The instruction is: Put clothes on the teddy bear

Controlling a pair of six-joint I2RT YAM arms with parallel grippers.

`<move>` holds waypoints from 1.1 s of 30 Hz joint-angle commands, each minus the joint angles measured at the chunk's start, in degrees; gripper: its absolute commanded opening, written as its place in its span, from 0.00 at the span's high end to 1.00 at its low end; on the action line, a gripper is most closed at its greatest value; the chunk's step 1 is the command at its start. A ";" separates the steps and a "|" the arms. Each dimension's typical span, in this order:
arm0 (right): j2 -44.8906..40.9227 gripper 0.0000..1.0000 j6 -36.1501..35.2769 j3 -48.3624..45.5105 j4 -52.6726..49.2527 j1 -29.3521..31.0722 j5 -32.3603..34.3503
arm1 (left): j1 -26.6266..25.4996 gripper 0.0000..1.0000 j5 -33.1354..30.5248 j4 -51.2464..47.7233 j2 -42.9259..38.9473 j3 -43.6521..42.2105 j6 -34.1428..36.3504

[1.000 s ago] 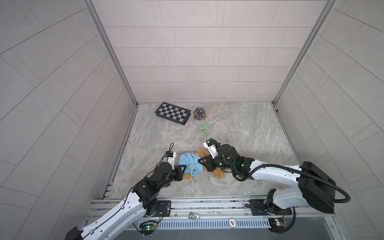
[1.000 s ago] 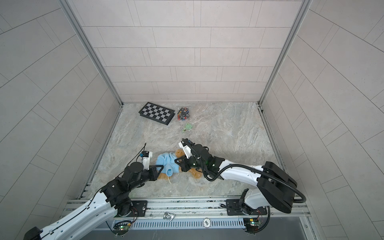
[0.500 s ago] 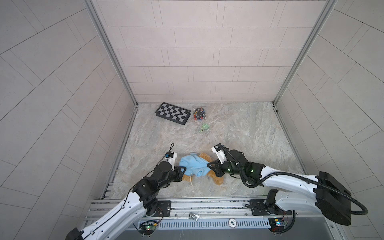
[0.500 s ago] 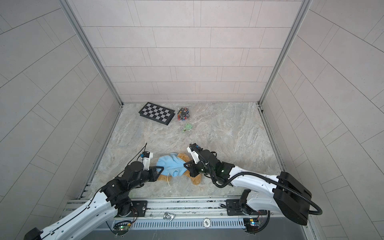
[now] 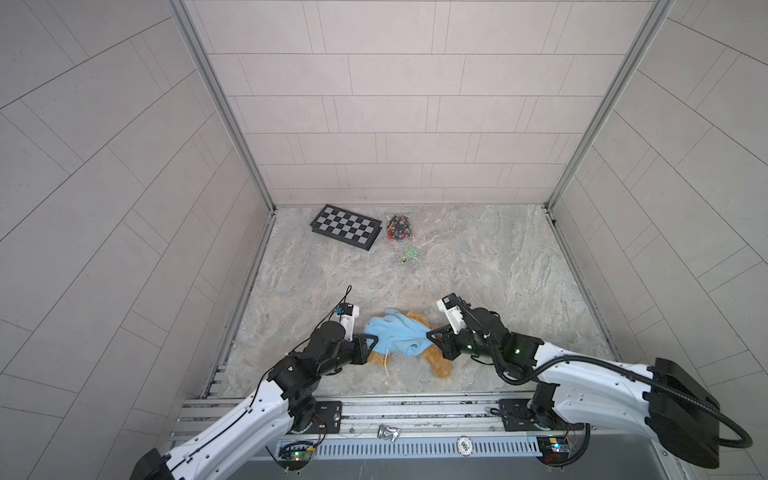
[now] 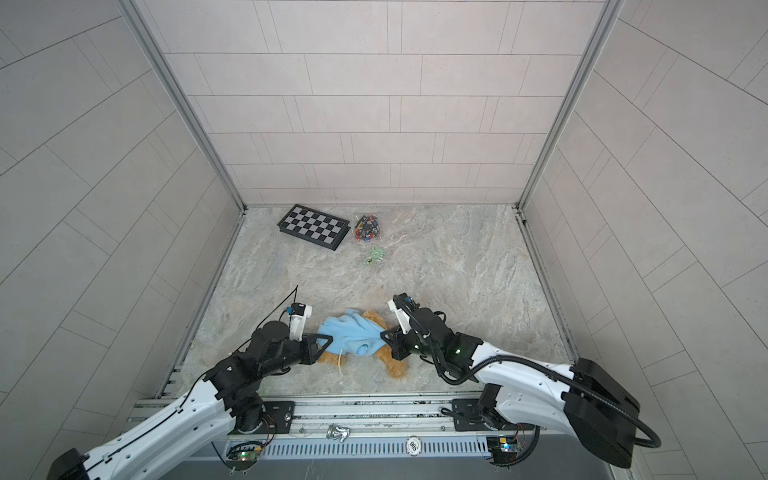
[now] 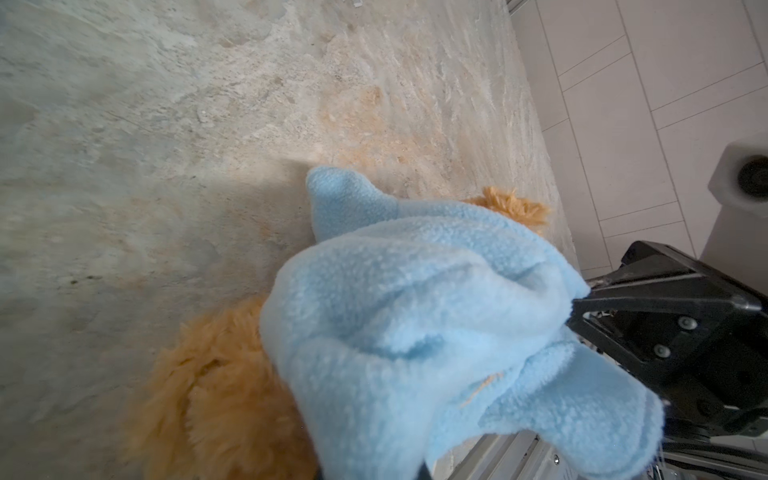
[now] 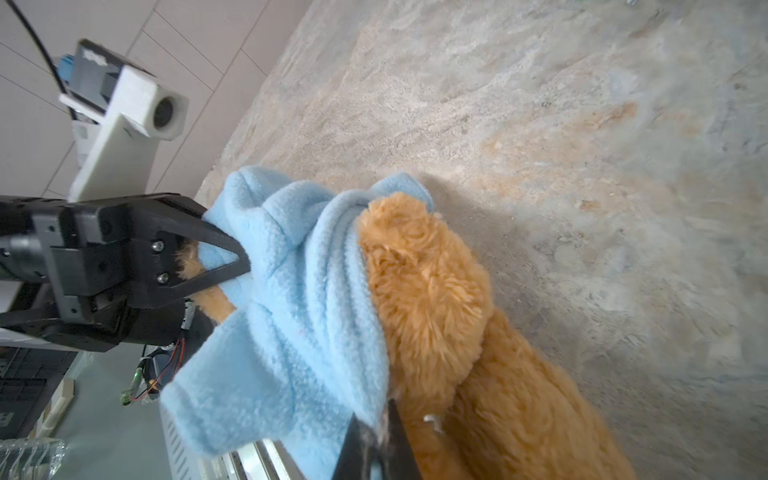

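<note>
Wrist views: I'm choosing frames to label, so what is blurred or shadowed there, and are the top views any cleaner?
Left wrist view: hoodie fleece sharp, table smeared, a soft shadow beside the hoodie. Right wrist view: bear fur sharp, the right gripper at the frame's edge blurred, far table smeared. Both top views: sharp, evenly lit, no glare, wall edges splayed by the wide lens.
</note>
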 commanded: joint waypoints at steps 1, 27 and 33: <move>5.26 1.00 -3.77 5.32 -8.48 -0.34 -0.12 | -0.05 1.00 -3.91 -3.85 0.44 2.57 -0.28; -2.63 0.30 -41.45 14.55 -14.54 16.35 13.45 | -2.22 1.00 0.45 -20.87 7.85 19.02 0.53; 4.56 0.30 -46.72 16.20 -11.35 16.36 13.59 | -2.22 1.00 3.63 -22.40 10.56 22.11 0.85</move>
